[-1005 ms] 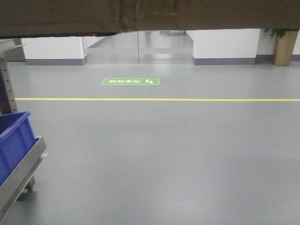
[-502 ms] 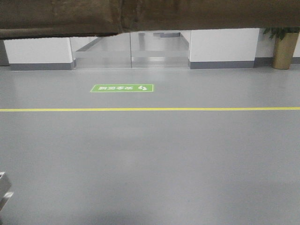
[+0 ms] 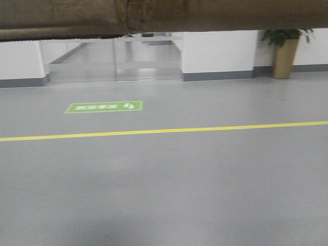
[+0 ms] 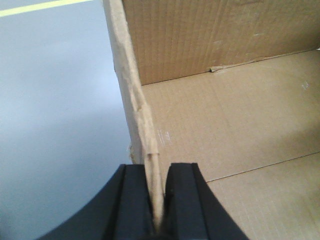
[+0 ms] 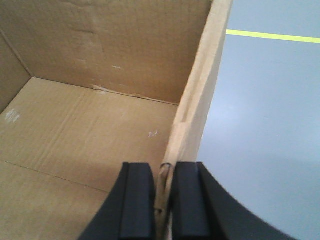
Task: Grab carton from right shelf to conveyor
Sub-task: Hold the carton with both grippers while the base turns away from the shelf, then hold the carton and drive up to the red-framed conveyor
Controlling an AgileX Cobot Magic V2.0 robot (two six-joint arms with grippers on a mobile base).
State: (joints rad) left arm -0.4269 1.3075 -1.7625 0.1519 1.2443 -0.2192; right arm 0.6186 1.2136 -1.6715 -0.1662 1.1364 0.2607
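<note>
The carton (image 4: pixel 235 115) is the closest thing, and it is open at the top. Inside it only its own brown bottom and walls show, with a few creases and little scuffs. The left pincer (image 4: pixel 157 192) is pinched tight on the carton's left wall. One black finger (image 4: pixel 134 200) is on the outside and the other is on the inside, with just the thin cardboard between them. The right pincer (image 5: pixel 163 197) does the same on the right wall of the carton (image 5: pixel 90 135), with its two fingers squeezed against the cardboard edge. So the carton sits between the two pincers, held by its two side walls. The smooth grey floor (image 4: pixel 55 125) shows just past each wall. In the front view the carton (image 3: pixel 205 13) is a dark brown band across the whole top of the picture, and the floor stretches away under it. Farther out, a thin yellow line (image 3: pixel 164 130) runs across the floor. Behind the line is a green sign (image 3: pixel 104 107) stuck flat on the floor. Farthest away are a white wall (image 3: pixel 218 51), some glass doors (image 3: pixel 115 59), and a tall tan plant pot (image 3: pixel 285 59) on the right.
</note>
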